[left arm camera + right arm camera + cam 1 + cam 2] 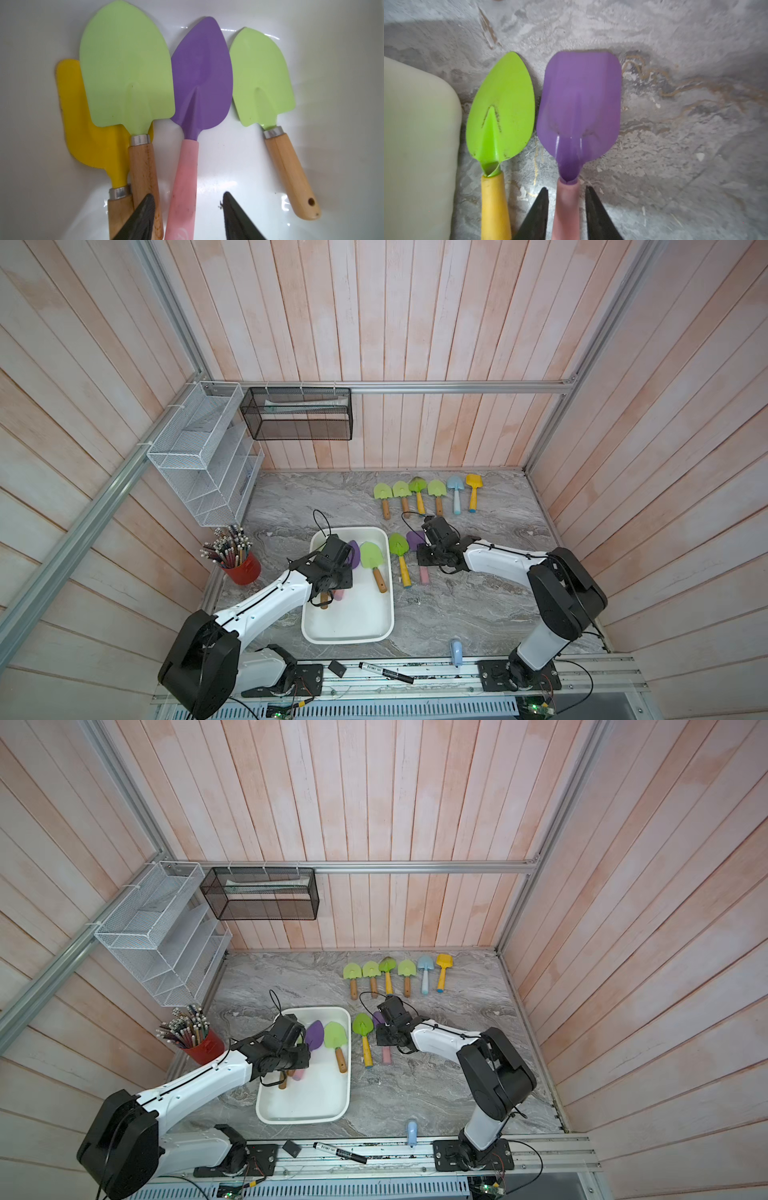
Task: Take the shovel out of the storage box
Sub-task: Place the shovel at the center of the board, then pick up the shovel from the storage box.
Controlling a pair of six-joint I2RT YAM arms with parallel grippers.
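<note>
The white storage box (349,640) (303,1120) holds several shovels. In the left wrist view they are a purple one with a pink handle (201,83), a green one with a wooden handle (126,72) lying over a yellow one (83,124), and a second green one (261,83). My left gripper (188,204) is down in the box, open, its fingers astride the pink handle. On the table beside the box my right gripper (566,193) is open, with a narrow gap on each side of the pink handle of a purple square-bladed shovel (579,99) (415,539).
A green shovel with a yellow handle (502,104) lies between the box and the purple one. Several shovels (428,493) line the back of the table. A red cup of pencils (243,568), a white wire rack (203,456) and a black mesh basket (297,414) stand left. A marker (386,672) lies in front.
</note>
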